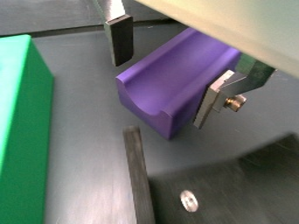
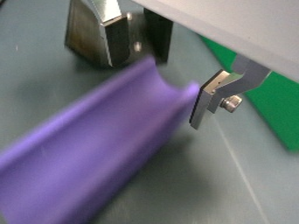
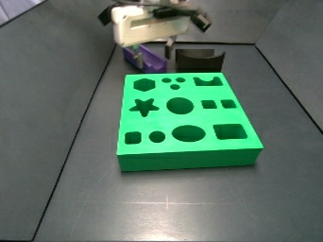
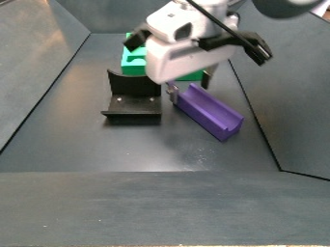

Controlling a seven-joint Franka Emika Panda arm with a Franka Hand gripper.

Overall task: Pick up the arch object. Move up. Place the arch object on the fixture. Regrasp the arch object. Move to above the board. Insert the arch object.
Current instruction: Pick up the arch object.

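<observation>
Both silver fingers point(image 1: 216, 98) of the open end effector point(image 1: 163, 70) straddle the unheld long purple plastic arch object point(image 1: 176, 79); we advise centring before closing.

Arch object point(image 4: 209, 110): one, purple
Board point(image 3: 184, 121): one, green
Fixture point(image 4: 133, 99): one, dark
Gripper point(image 1: 163, 66): one, over the arch object, two fingers point(image 1: 215, 98)

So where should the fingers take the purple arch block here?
Across its two long side walls, coming from above: the arch object lies flat on the floor, groove up. The open gripper already straddles it, one of the fingers beside a wall.
</observation>
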